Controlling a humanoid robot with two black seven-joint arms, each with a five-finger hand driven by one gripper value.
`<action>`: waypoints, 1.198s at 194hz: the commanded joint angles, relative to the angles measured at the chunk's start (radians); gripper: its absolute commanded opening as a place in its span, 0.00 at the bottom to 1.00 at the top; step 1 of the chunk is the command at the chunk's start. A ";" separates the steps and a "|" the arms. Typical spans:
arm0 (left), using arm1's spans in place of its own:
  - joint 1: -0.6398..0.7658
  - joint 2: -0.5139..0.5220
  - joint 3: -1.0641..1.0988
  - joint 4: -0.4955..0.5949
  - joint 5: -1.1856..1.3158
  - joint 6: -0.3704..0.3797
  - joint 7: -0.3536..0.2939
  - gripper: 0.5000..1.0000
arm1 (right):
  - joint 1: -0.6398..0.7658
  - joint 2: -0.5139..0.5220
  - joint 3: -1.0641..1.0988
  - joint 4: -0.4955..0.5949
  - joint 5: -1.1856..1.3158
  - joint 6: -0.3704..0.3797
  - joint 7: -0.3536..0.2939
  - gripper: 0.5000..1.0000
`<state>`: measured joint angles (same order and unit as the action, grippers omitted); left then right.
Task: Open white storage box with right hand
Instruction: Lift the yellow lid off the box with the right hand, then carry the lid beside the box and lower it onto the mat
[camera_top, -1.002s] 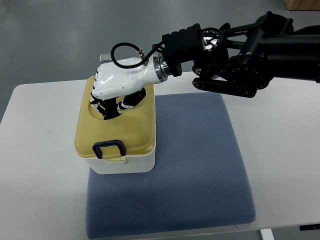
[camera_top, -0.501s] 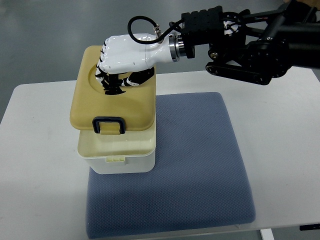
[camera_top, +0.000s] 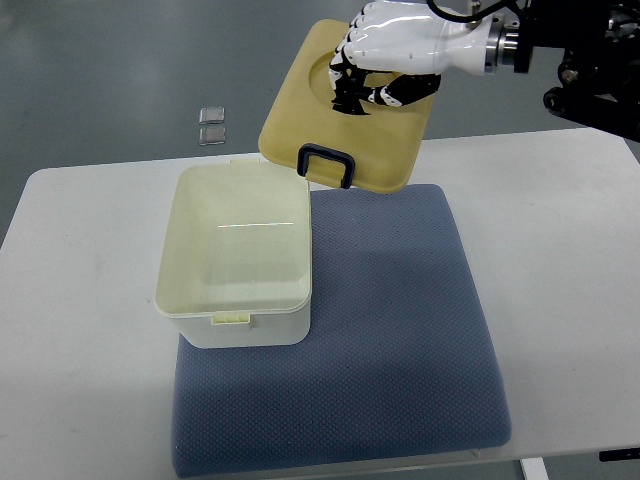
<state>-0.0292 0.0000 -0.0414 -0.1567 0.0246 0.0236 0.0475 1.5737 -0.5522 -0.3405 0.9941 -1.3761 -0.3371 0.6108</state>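
The lid could slip and fall, because the right hand holds it only by the round dip in its top, and the lid hangs tilted in the air with nothing under most of it. If the fingers let go a little, the lid could drop onto the white storage box or the blue mat and knock the box. The lid could also bump the box rim if it comes down too low on that side. The right hand is up high at the top of the picture, and its arm comes in from the right edge. Its fingers are curled down into the dip and grip the lid tight. The black latch points down toward the box. The box sits open on the left part of the mat, on the white table, and looks empty inside. The left hand does not show.
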 joint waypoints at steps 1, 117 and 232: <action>0.000 0.000 0.000 -0.001 0.000 0.001 0.000 1.00 | -0.057 -0.057 0.000 0.000 -0.005 -0.022 0.000 0.00; 0.000 0.000 0.000 0.000 0.000 -0.001 0.000 1.00 | -0.331 -0.051 0.000 0.001 -0.112 -0.192 0.000 0.00; 0.000 0.000 0.000 0.000 0.000 -0.001 0.000 1.00 | -0.416 0.052 -0.017 0.000 -0.146 -0.191 0.000 0.56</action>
<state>-0.0291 0.0000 -0.0414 -0.1567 0.0246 0.0236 0.0475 1.1653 -0.5010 -0.3566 0.9936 -1.5239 -0.5281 0.6108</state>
